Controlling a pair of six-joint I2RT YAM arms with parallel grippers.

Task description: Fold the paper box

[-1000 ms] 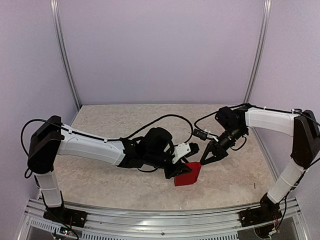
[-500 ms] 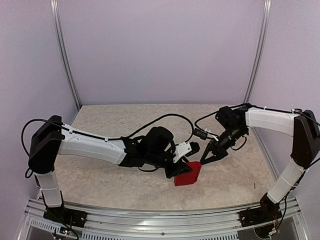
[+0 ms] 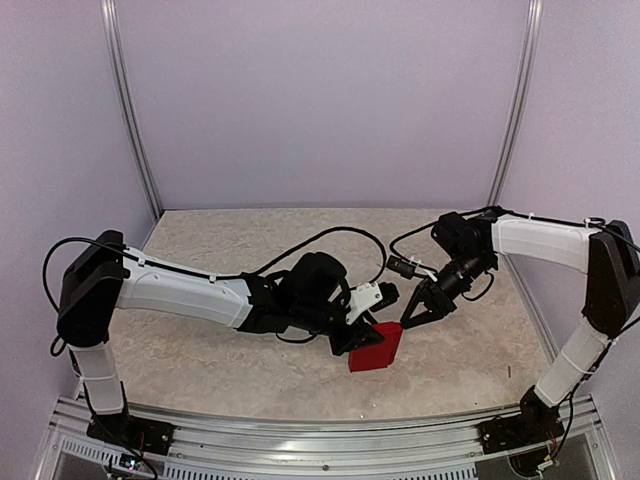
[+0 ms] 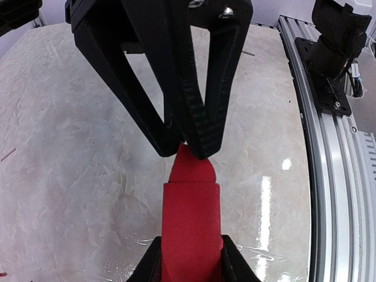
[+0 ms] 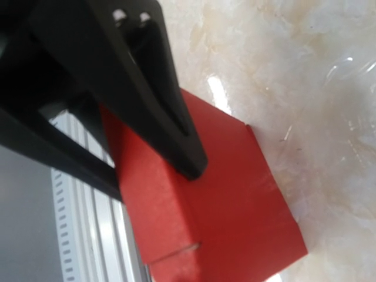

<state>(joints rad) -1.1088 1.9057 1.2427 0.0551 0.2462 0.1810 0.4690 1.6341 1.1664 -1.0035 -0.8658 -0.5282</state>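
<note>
The left gripper point(image 4: 188, 267) has its fingers point(image 4: 151, 267) set narrow, clamping the paper box point(image 4: 191, 223) by both side faces at 6 o'clock in the left wrist view. From 12 o'clock the right gripper point(image 4: 189, 148) comes in with its jaws almost together, nipping the tip of the box's rounded end flap. In the right wrist view one black finger point(image 5: 182, 135) lies across the red panel with its tip near a fold line. Overhead, the box sits tilted at about 5 o'clock from the middle of the table point(image 3: 220, 370). The left arm point(image 3: 180, 295) reaches it from 9 o'clock, the right arm point(image 3: 535, 240) from 1 o'clock. Against the earlier overhead frames, no shift in box or arms can be made out. Count: one box, two arms, two grippers.
</note>
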